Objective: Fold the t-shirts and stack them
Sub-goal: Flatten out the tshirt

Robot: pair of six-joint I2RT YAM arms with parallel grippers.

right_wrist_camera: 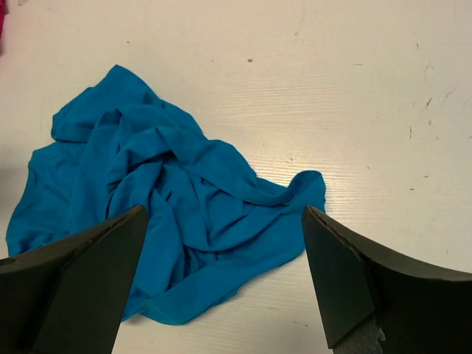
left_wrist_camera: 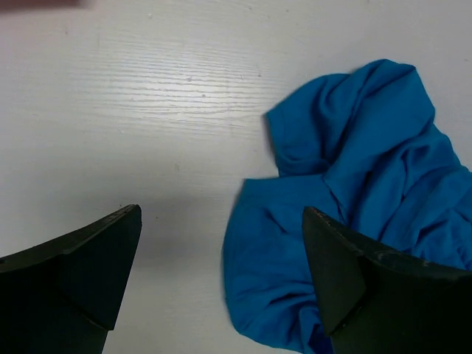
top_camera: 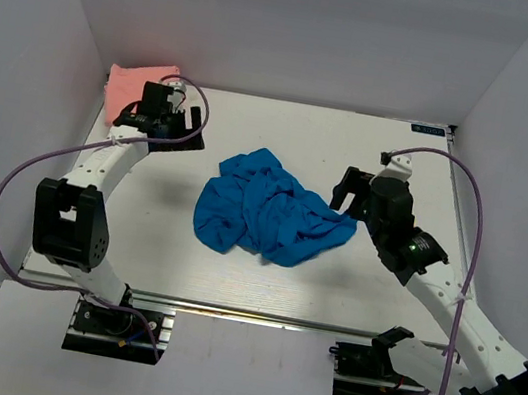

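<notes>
Pink shirt (top_camera: 126,86) looks folded, far corner — blue shirt (top_camera: 267,210) lies crumpled; left gripper (left_wrist_camera: 221,214), right gripper (right_wrist_camera: 225,212) both spread, empty

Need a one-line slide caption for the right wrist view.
Jaws open, the right gripper hovers over the crumpled blue t-shirt on the white table.

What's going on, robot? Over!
Left tool open, right tool open, both empty. Blue shirt crumpled between them, unfolded. Pink shirt at far-left corner. Nothing blocking.
</notes>
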